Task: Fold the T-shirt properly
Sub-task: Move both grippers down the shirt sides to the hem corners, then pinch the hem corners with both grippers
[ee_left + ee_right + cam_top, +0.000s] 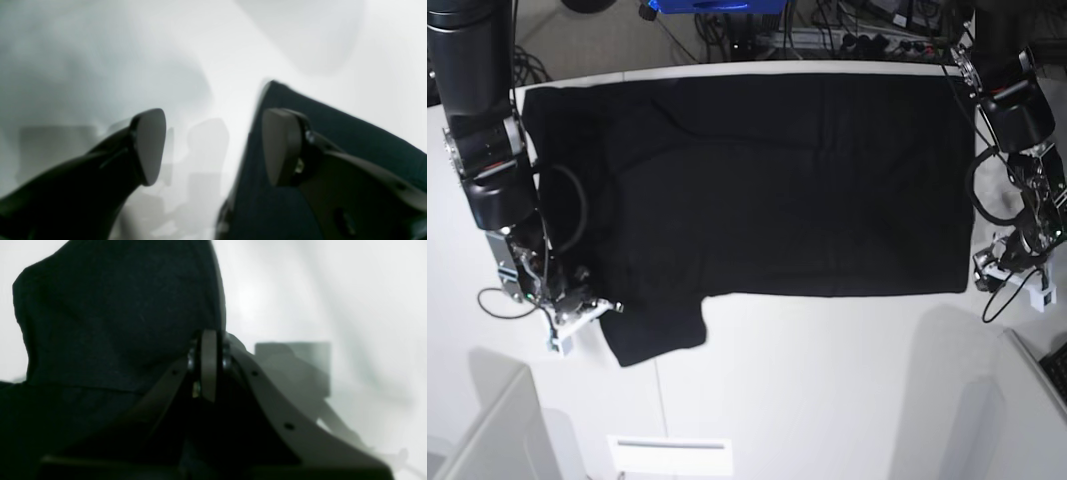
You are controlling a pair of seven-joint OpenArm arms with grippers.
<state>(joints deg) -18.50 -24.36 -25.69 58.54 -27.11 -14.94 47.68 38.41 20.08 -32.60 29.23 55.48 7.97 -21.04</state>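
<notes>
T-shirt spread across my white surface, one end effector clamped, the other open.

I see the T-shirt (pixel 757 190) lying flat, plain black side up, filling the surface (pixel 827 400) from 9 to 3 o'clock, a sleeve hanging out at about 7. My right end effector (pixel 208 365) at 8 o'clock has its pads pressed together beside a raised fold of the black cloth; I cannot tell if cloth is pinched between them. My left end effector (pixel 213 146) at 3 o'clock is spread wide, one pad over the shirt's edge, the other over bare surface, holding nothing.
</notes>
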